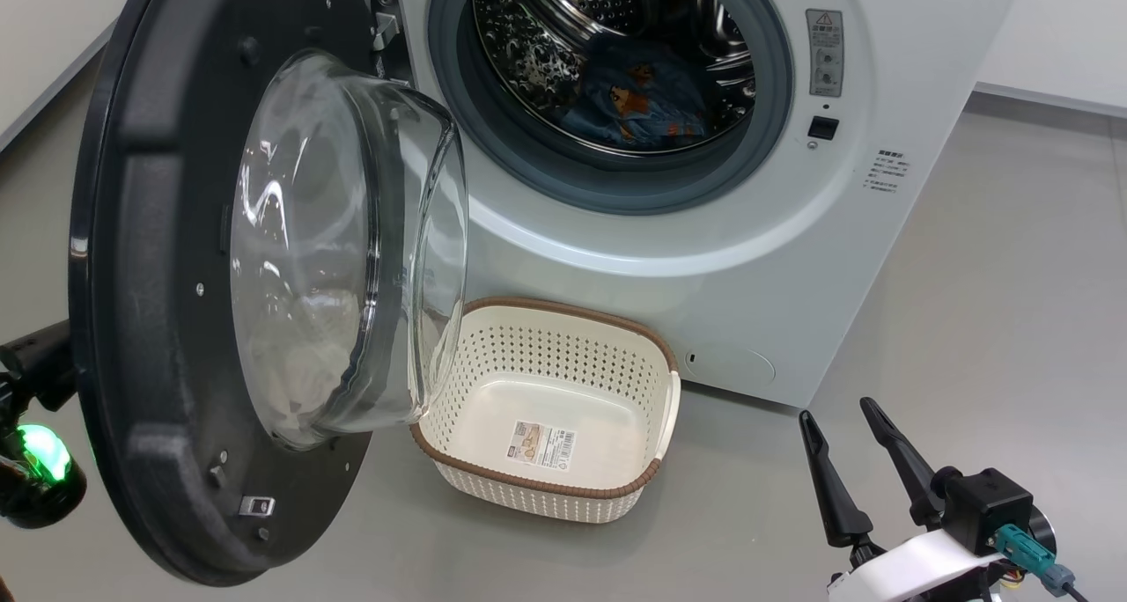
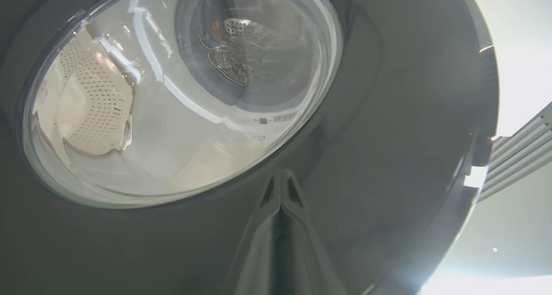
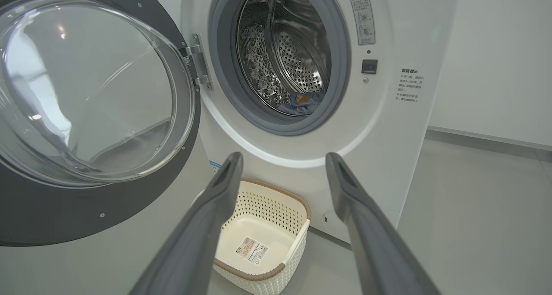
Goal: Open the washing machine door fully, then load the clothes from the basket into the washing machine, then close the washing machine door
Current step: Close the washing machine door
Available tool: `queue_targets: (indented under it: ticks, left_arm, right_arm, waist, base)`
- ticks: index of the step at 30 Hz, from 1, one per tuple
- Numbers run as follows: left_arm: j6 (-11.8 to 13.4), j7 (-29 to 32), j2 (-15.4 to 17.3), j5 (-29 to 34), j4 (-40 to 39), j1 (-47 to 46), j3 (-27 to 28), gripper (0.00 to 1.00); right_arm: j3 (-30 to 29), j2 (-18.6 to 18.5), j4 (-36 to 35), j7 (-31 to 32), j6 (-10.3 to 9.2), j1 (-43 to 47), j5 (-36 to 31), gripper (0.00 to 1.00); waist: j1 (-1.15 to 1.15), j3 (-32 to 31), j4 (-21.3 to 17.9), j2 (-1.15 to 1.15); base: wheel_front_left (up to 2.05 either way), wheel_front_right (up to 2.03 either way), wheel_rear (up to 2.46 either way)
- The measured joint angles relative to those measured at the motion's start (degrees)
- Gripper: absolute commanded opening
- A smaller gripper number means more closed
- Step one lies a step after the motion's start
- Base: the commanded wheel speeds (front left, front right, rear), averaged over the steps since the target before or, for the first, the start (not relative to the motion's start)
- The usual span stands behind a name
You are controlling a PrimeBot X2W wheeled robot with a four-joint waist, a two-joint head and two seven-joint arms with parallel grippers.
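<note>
The washing machine [image 1: 748,259] stands with its door [image 1: 132,320] swung out to the left, glass bowl facing the drum. The clothes [image 1: 629,100], blue fabric with orange figures, lie inside the steel drum, also seen low in it as the clothes [image 3: 302,103]. On the floor below the opening sits the basket [image 1: 546,356] with nothing in it but a label. My left gripper [image 2: 280,174] is shut, its tips at the glossy black outer face of the door [image 2: 388,135]. My right gripper [image 1: 836,413] hangs open at the lower right, well back from the basket [image 3: 258,208].
My left arm [image 1: 40,452], with a green light, shows behind the door's outer edge. Grey floor [image 1: 968,320] stretches to the right of the machine, bounded by a white wall [image 3: 496,49]. The door's latch hook [image 1: 255,505] sticks out near its lower rim.
</note>
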Motion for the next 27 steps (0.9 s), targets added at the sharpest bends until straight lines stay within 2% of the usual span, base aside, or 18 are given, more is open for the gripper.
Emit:
queue_targets:
  ticks: [12,21,27]
  left_arm:
    - [0.00,0.18,-4.31,-0.96,-4.59,1.97,0.27,0.00]
    - [0.00,-2.29,-7.58,-1.03,-8.24,2.07,0.86,0.00]
    - [0.00,-4.47,-9.68,-0.78,-9.47,1.93,-1.23,0.00]
  right_arm:
    - [0.42,0.55,0.04,0.00,0.00,0.01,0.00,1.00]
    - [0.40,0.53,0.09,0.00,0.00,0.02,0.01,1.00]
    - [0.36,0.24,0.10,0.00,0.00,0.03,0.00,1.00]
  waist:
    - [0.00,-0.18,-4.75,0.00]
    - [0.00,-0.59,-9.25,0.00]
    - [0.00,-0.84,-11.99,0.00]
  base:
    - [0.00,0.00,0.00]
    - [0.00,0.00,0.00]
    - [0.00,0.00,0.00]
